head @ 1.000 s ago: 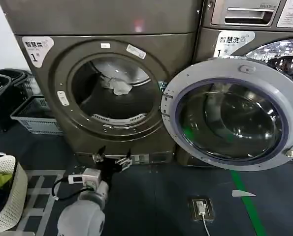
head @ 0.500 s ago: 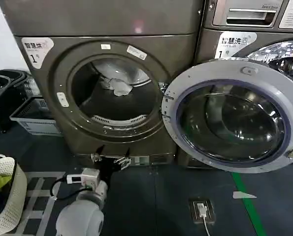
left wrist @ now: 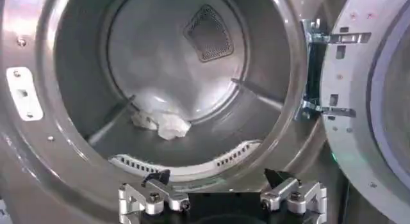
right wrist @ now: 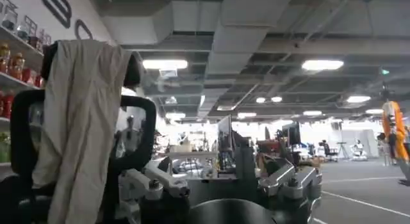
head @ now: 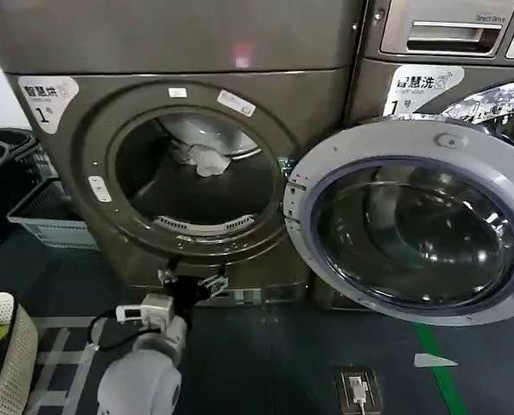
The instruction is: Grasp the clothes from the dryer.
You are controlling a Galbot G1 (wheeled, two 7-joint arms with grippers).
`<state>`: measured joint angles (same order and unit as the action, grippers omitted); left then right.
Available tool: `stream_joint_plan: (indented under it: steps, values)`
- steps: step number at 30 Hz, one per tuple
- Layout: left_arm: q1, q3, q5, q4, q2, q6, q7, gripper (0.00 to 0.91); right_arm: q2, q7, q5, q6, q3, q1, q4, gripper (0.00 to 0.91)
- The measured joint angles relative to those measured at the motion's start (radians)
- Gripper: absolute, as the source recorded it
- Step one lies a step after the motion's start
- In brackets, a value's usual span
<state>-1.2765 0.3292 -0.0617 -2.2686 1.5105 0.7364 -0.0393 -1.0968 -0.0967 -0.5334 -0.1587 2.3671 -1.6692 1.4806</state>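
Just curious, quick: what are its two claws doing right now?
Left gripper: open, empty, below the dryer mouth.
Right gripper: open, empty, facing the room.

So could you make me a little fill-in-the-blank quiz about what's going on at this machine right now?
1. The dryer's round door stands ____.
2. The clothes, a small white bundle, lie ____ the drum.
3. The left gripper sits low before the drum mouth with its fingers ____, touching no fabric.
4. The white corner label on the dryer carries the number ____.

Missing words: open; inside; open; 1
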Motion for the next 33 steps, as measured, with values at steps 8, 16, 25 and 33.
stream_joint_plan:
  steps: [8, 16, 25, 33]
  values:
    - [0.002, 0.001, 0.000, 0.008, 0.000, 0.000, 0.001, 0.907, -0.002, 0.001, 0.001, 0.006, -0.005, 0.001, -0.004, 0.907]
    - [0.003, 0.007, -0.003, 0.009, 0.001, 0.000, 0.004, 0.907, -0.002, 0.001, 0.003, 0.009, -0.007, 0.004, -0.011, 0.907]
    - [0.002, 0.012, -0.003, 0.005, -0.003, 0.000, 0.005, 0.907, -0.002, 0.001, 0.003, 0.011, -0.011, 0.002, -0.010, 0.907]
    - [0.009, 0.012, 0.000, 0.012, -0.001, 0.000, 0.004, 0.907, 0.001, 0.001, 0.003, 0.012, -0.014, 0.005, -0.004, 0.907]
